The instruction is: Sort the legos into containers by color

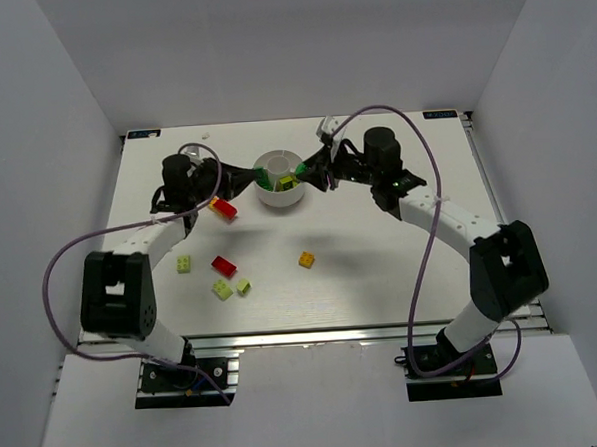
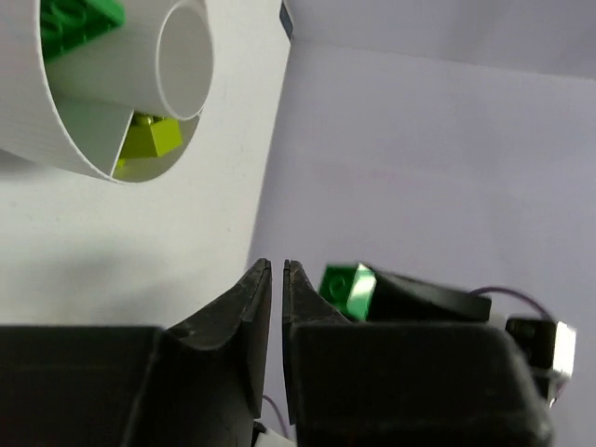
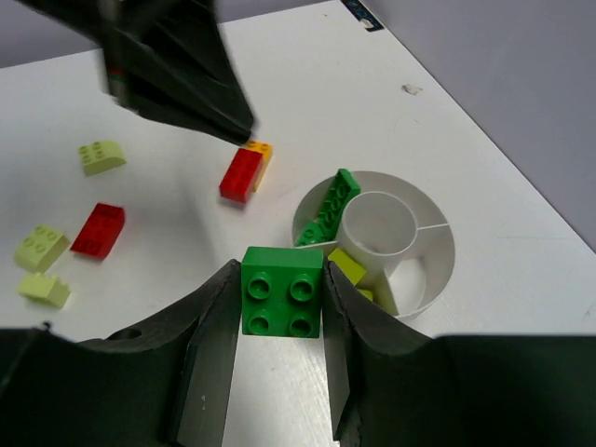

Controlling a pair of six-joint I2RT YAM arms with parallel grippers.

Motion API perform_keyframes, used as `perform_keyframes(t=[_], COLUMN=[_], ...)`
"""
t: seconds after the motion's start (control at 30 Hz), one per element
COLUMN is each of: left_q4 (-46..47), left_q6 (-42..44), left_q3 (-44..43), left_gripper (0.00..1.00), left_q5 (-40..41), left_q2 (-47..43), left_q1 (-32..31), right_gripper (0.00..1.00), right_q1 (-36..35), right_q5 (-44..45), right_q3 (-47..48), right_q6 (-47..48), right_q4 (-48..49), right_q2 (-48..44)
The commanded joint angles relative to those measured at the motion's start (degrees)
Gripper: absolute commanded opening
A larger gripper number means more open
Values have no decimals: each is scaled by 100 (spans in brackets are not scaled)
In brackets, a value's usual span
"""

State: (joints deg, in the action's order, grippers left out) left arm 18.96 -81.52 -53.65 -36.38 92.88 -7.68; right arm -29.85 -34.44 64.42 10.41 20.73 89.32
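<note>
A white table (image 1: 382,279) fills the room's middle, with the left arm (image 1: 117,293) and right arm (image 1: 501,263) reaching in from either side toward the round white dish (image 1: 275,199) near the far edge. The left gripper (image 2: 277,265) sits by the dish's left side, fingers almost together with nothing between them. The right gripper (image 3: 281,268) is clamped on a dark green brick (image 3: 282,291) at the dish's right side. In the dish, a dark green piece (image 3: 331,209) fills one wedge and lime pieces (image 3: 346,265) the next. Loose on the table lie two red bricks (image 1: 224,264), two orange bricks (image 1: 307,259) and three pale lime bricks (image 1: 222,289).
</note>
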Motion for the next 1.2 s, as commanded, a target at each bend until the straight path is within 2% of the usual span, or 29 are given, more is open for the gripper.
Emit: perform_keyframes(t=[0.0, 0.07, 0.1, 0.2, 0.23, 0.33, 0.6, 1.0, 1.17], left_q4=[-1963, -3058, -3352, -4022, -4084, -4242, -4532, -5051, -5104], left_q6=[1791, 2331, 2716, 3070, 3071, 2967, 2509, 2500, 2430], left_q3=[-330, -383, -375, -129, -15, 607, 1470, 1647, 1761], left_gripper=[21, 26, 37, 50, 51, 54, 57, 61, 61], left_q5=[734, 1149, 1360, 1976, 2125, 2415, 2908, 3286, 3295], left_q2=[-1042, -1542, -1693, -2333, -2501, -3195, -4689, -5491, -5640], left_q1=[223, 311, 337, 399, 425, 425, 426, 434, 425], right_gripper=[0, 0, 0, 0, 0, 0, 0, 0, 0], right_q1=[-126, -301, -363, -592, -636, -925, -1427, -1621, -1656], right_q5=[357, 797, 955, 1395, 1518, 1703, 2695, 3908, 4015], right_q3=[824, 1193, 1630, 2562, 2767, 3329, 3814, 4122, 4087], right_q6=[-162, -302, -373, -645, -689, -725, -391, 206, 347], right_q4=[-463, -910, -1096, -1843, -2010, -2485, -2986, -2803, -2636], right_q2=[462, 867, 1016, 1779, 1930, 2291, 2800, 3276, 3294])
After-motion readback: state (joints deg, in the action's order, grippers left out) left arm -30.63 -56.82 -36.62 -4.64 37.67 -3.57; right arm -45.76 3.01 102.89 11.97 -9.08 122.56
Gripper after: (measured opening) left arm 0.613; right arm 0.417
